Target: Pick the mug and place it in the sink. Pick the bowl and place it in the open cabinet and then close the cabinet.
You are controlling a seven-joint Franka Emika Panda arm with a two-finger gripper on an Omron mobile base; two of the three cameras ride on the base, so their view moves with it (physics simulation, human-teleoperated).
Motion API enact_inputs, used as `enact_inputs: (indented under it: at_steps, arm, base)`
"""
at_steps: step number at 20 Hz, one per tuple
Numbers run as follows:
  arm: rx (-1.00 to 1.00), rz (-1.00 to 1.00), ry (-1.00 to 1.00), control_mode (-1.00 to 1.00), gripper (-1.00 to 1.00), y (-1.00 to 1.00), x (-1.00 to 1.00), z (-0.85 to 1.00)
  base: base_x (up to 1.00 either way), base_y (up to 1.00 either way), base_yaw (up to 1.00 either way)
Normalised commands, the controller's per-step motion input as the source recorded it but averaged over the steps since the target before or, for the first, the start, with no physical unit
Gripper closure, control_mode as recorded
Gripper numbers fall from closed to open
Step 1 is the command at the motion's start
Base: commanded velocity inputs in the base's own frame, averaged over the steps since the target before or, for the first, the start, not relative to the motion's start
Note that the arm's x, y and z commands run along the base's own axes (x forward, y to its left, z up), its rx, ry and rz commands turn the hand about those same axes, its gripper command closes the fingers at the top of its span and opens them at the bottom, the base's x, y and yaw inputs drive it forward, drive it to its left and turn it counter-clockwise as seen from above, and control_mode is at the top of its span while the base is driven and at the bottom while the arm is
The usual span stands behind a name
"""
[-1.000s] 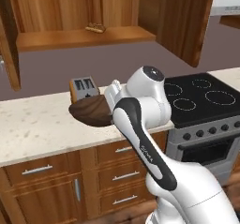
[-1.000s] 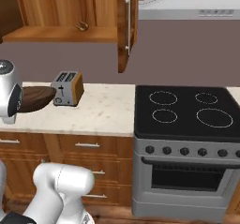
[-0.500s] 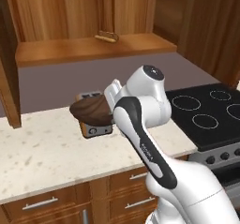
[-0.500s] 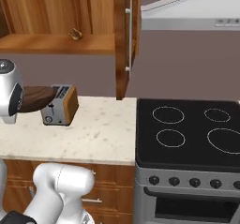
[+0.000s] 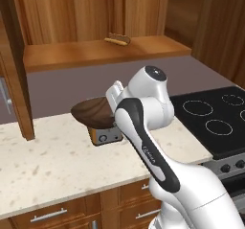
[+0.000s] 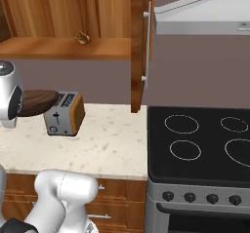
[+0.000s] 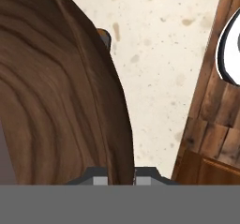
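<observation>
The table (image 5: pixel 57 161) and cabinet (image 5: pixel 95 51) loom nearer than before; the claw (image 7: pixel 121 174) pinches one bowl (image 5: pixel 93 112) above one toaster (image 6: pixel 63 114).

No readable text, label, brand, number or sign shows in any view. The white arm (image 5: pixel 143 142) carries a small dark marking along its link, too blurred to read. The toaster (image 6: pixel 63 113) and the stove's knobs (image 6: pixel 190 197) bear small marks that cannot be made out as letters or figures
</observation>
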Motion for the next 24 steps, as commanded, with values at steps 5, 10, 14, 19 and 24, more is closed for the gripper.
enact_inputs:
  at_steps: [5,10,14,19,24]
  arm:
    - [0.00,0.00,0.00,1.00,1.00,0.00,0.00,0.00]
    - [0.00,0.00,0.00,1.00,1.00,0.00,0.00,0.00]
    - [0.00,0.00,0.00,1.00,1.00,0.00,0.00,0.00]
    - [0.00,0.00,0.00,1.00,1.00,0.00,0.00,0.00]
    - [0.00,0.00,0.00,1.00,1.00,0.00,0.00,0.00]
  base:
    - [0.00,-0.20,0.00]
    - [0.24,0.21,0.00]
    - [-0.03,0.04,-0.01]
    - [-0.15,-0.03,-0.04]
    - [0.00,0.41,-0.03]
